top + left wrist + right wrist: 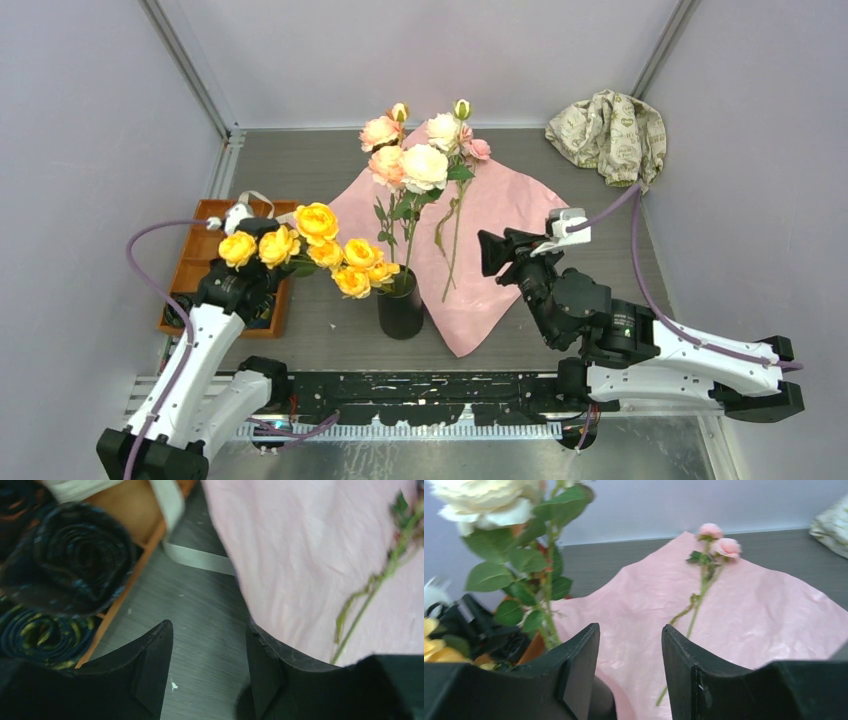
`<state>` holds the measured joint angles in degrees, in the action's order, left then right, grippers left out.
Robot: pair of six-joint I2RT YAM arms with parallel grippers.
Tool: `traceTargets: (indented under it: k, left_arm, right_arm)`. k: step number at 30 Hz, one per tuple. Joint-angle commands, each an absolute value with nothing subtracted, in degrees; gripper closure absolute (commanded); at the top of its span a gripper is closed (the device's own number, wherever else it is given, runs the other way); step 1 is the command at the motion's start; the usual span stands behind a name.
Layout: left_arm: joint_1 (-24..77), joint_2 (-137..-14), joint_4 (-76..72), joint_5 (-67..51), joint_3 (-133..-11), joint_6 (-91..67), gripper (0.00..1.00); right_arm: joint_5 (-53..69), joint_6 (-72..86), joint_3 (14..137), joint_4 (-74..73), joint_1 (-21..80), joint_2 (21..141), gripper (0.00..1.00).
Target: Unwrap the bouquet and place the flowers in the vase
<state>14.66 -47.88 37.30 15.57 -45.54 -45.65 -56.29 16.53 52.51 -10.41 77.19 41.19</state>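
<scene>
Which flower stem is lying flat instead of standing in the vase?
The thin stem with two small pink blooms, flat on the pink paper; the yellow roses and the cream roses stand in the black vase.

Yellow blooms (352, 270) hide vase (400, 315) mouth; left arm (195, 350) overlaps orange tray (190, 262).

The wrapping paper (500, 230) is thin pink paper, matt and finely crinkled. The vase (401, 315) looks matt black — smooth and dull. The table (200, 610) has a grey brushed finish with fine streaks; the cloth (610, 135) is soft printed fabric.
</scene>
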Motion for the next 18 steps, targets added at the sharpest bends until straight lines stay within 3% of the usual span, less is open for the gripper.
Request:
traceTargets:
  k: [1, 4, 11, 14, 18]
  left_arm:
    - [8.82, -45.06, 43.36, 21.21, -41.88, -55.24, 0.44]
    - [2.80, -46.21, 42.84, 16.08, -41.14, -55.09, 0.45]
    - [-6.25, -58.71, 32.50, -4.34, -44.30, -53.11, 0.54]
    - [-7.76, -66.00, 26.40, -11.95, -46.70, -51.97, 0.57]
    - [-9.06, -72.26, 21.62, -17.26, -50.84, -50.99, 0.59]
  right_arm:
    - [-72.87, 23.50, 54.34, -15.75, 77.51, 40.87, 0.45]
    - [-79.31, 33.94, 56.50, -25.30, 77.52, 41.77, 0.45]
    - [-87.86, 79.37, 71.20, -75.98, 76.71, 51.34, 0.44]
    - [-87.13, 83.28, 73.38, -80.41, 75.87, 52.50, 0.44]
    - [-85.25, 72.99, 74.76, -74.32, 71.50, 51.35, 0.44]
